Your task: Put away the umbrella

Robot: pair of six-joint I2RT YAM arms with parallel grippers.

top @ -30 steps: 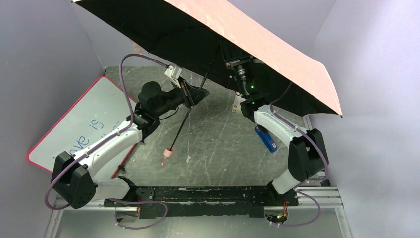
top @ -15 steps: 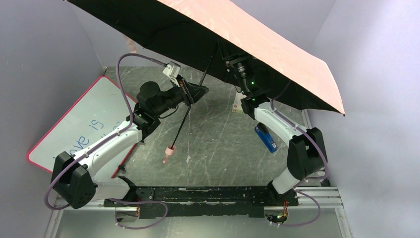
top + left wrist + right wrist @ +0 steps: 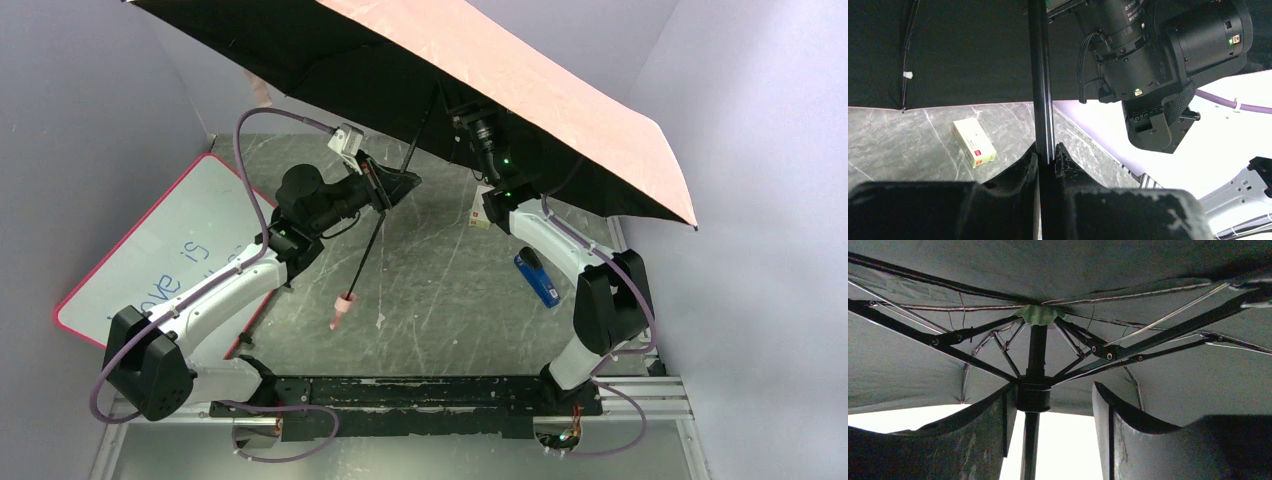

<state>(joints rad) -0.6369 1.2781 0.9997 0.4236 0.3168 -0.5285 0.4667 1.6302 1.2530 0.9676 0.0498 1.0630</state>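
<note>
Umbrella [image 3: 520, 90] open, canopy tilted above table [image 3: 430, 290]; left gripper [image 3: 1046, 155] pinched tight on its black shaft [image 3: 1040, 75]; right gripper [image 3: 1053, 387] under canopy, fingers spread wide, runner [image 3: 1033, 395] just beside one finger, nothing clasped.

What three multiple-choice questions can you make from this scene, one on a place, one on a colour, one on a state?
1. On which side of the table is the whiteboard?
A. the robot's left
B. the robot's right
C. the far middle

2. What colour is the handle of the umbrella?
A. blue
B. pink
C. green

3. How is the left pincer?
A. open, clear of the umbrella
B. shut on the umbrella's shaft
C. shut on the whiteboard

Answers: 1 A, it lies beside the left arm in the top view. 2 B, the stub at the shaft's lower end is pink. 3 B, the left wrist view shows both fingers pressed against the shaft.
</note>
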